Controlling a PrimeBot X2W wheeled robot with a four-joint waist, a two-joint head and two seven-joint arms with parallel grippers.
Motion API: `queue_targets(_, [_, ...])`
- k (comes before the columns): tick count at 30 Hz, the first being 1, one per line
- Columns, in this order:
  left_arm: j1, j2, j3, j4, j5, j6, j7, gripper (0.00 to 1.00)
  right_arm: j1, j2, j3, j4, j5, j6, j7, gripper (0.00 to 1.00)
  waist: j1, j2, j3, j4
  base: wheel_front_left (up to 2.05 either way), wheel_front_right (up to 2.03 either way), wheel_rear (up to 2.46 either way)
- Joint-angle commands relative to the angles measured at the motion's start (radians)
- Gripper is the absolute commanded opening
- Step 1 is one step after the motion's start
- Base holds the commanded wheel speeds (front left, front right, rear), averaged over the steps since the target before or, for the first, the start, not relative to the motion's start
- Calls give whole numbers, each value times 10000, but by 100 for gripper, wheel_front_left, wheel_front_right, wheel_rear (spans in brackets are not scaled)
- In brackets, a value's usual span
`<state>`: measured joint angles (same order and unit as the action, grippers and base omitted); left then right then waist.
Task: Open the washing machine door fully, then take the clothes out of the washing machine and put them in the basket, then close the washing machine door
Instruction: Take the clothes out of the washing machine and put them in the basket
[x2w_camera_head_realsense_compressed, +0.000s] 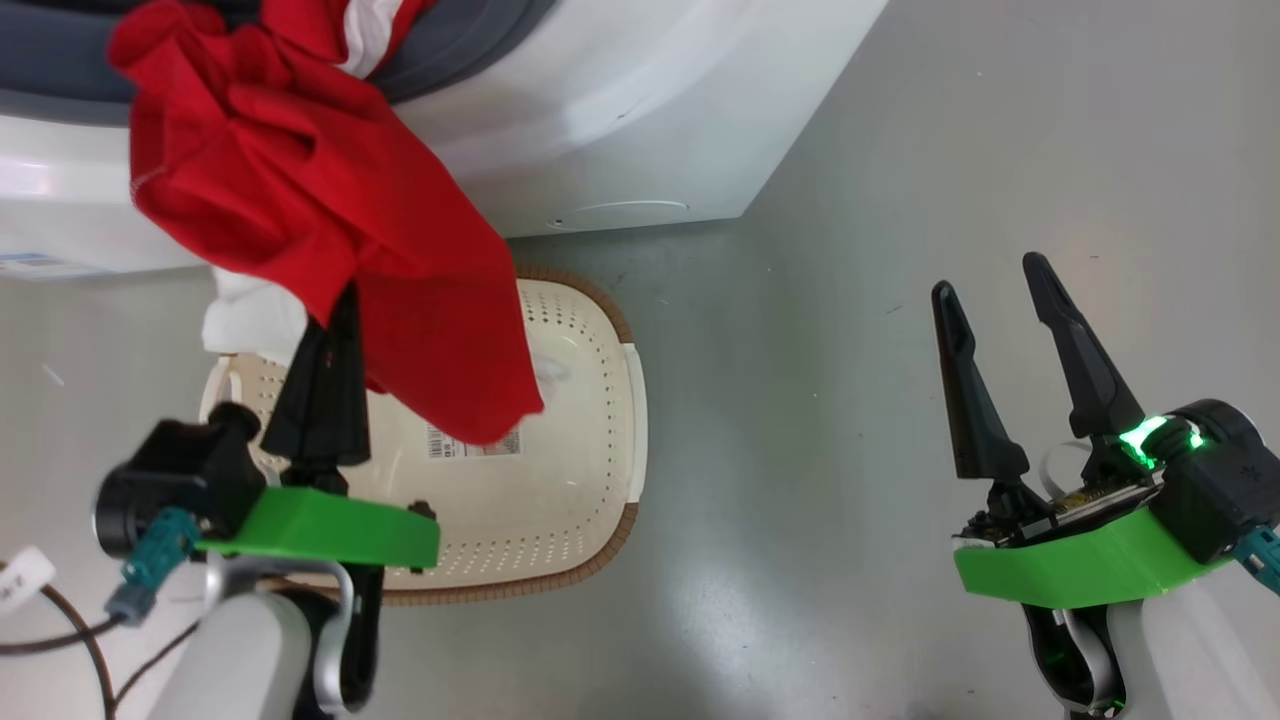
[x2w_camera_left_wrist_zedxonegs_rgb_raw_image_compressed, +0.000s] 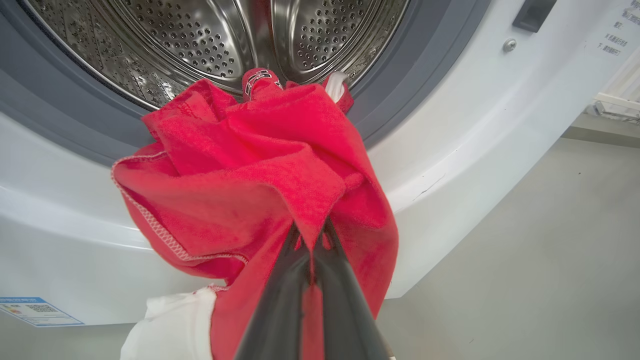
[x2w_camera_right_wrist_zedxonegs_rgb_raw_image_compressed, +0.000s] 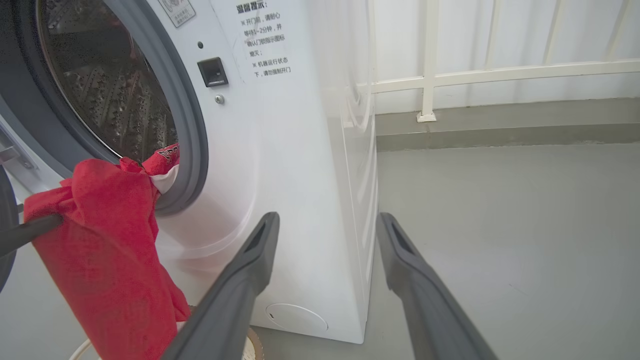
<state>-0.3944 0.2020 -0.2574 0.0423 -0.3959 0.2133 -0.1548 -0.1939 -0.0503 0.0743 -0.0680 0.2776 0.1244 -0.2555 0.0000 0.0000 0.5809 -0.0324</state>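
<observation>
The white washing machine (x2w_camera_head_realsense_compressed: 620, 120) stands with its steel drum (x2w_camera_left_wrist_zedxonegs_rgb_raw_image_compressed: 200, 35) exposed. Red clothes (x2w_camera_head_realsense_compressed: 330, 200) with white trim spill out of the opening, over the grey gasket and down above the cream basket (x2w_camera_head_realsense_compressed: 590, 440) on the floor. My left gripper (x2w_camera_head_realsense_compressed: 345, 300) is shut on a fold of the red cloth (x2w_camera_left_wrist_zedxonegs_rgb_raw_image_compressed: 260, 200), just above the basket's far end. Off to the right, my right gripper (x2w_camera_head_realsense_compressed: 990, 277) hangs open over bare floor, holding nothing. The washing machine door is out of view, apart from perhaps a dark curved sliver (x2w_camera_right_wrist_zedxonegs_rgb_raw_image_compressed: 5, 225) at the right wrist view's left edge.
Grey floor (x2w_camera_head_realsense_compressed: 900, 150) spreads to the right of the machine. A white railing (x2w_camera_right_wrist_zedxonegs_rgb_raw_image_compressed: 475, 75) and a low kerb run behind it. A blue label (x2w_camera_left_wrist_zedxonegs_rgb_raw_image_compressed: 35, 310) marks the machine's lower front. Cables (x2w_camera_head_realsense_compressed: 60, 620) trail by my left arm.
</observation>
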Motion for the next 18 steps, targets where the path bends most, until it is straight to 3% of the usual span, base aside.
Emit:
queue_targets(1, [262, 143, 271, -411, 39, 94, 3, 0, 209, 1, 183, -280, -54, 63, -63, 100, 0, 0, -15, 42, 0, 0, 0])
queue_targets(10, [1015, -31, -59, -1019, -23, 241, 156, 0, 265, 1, 109, -361, -148, 63, -63, 100, 0, 0, 31, 211, 0, 0, 0])
queue_targets(18, [1247, -155, -197, -393, -277, 112, 114, 0, 185, 1, 189, -361, -153, 63, -63, 100, 0, 0, 121, 251, 0, 0, 0])
